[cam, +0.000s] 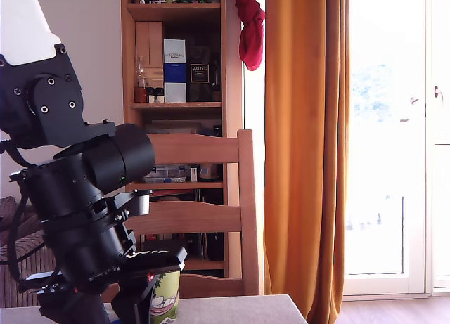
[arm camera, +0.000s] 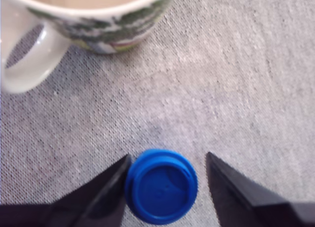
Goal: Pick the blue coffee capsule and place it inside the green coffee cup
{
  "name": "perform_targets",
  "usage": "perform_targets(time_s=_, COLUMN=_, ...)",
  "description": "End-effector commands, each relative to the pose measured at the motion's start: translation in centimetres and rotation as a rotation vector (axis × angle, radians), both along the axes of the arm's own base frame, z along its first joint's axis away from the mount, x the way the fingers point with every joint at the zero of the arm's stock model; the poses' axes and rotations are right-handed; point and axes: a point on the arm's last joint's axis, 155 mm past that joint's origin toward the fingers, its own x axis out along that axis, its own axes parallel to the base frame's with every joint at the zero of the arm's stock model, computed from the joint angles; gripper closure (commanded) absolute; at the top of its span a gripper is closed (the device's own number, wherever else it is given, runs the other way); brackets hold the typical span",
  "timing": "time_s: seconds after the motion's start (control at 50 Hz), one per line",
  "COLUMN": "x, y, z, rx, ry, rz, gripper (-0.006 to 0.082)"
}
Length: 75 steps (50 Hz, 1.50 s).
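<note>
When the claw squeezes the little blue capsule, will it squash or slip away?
Probably neither. The blue capsule looks like stiff, smooth plastic, so it should hold its shape. Its round side might slide between the claw tips. It looks small and likely light, and the woven cloth may stop it skidding.

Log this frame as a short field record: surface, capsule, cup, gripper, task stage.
surface: grey woven cloth
capsule: blue, on the cloth, between the fingertips
cup: mug with white handle, apart from capsule; milky brown liquid visible in the part of the inside that shows
gripper: open, one finger at the capsule's edge
task stage: capsule not yet lifted
</note>
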Motion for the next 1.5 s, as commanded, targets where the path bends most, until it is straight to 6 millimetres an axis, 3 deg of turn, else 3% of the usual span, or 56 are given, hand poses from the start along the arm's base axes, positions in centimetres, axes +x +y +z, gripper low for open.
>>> perform_targets(time_s=0.0, x=0.1, y=-0.2, z=-0.2, rx=-0.005, ry=0.005, rz=0.016, gripper=0.0641)
perform_targets(time_s=0.18, x=0.5, y=-0.6, z=0.1, rx=-0.029, ry=-0.009, rz=0.021, gripper=0.0641)
perform_targets(time_s=0.4, x=1.0, y=-3.3, z=2.0, rx=-0.167, ry=0.005, rz=0.031, gripper=0.064)
perform_targets(time_s=0.7, x=4.5, y=-6.7, z=7.7, rx=-0.358, ry=-0.125, rz=0.032, gripper=0.064)
perform_targets(time_s=0.9, x=7.2, y=-7.4, z=11.5, rx=-0.422, ry=-0.202, rz=0.036, gripper=0.064)
perform_targets(time_s=1.0, x=8.6, y=-6.8, z=12.5, rx=-0.41, ry=-0.239, rz=0.053, gripper=0.064)
perform_targets(time_s=1.12, x=9.8, y=-5.1, z=12.3, rx=-0.347, ry=-0.272, rz=0.073, gripper=0.0641)
perform_targets(time_s=1.3, x=10.0, y=-1.7, z=10.5, rx=-0.199, ry=-0.272, rz=0.095, gripper=0.0641)
perform_targets(time_s=1.48, x=10.0, y=-0.1, z=9.8, rx=-0.111, ry=-0.278, rz=0.094, gripper=0.0641)
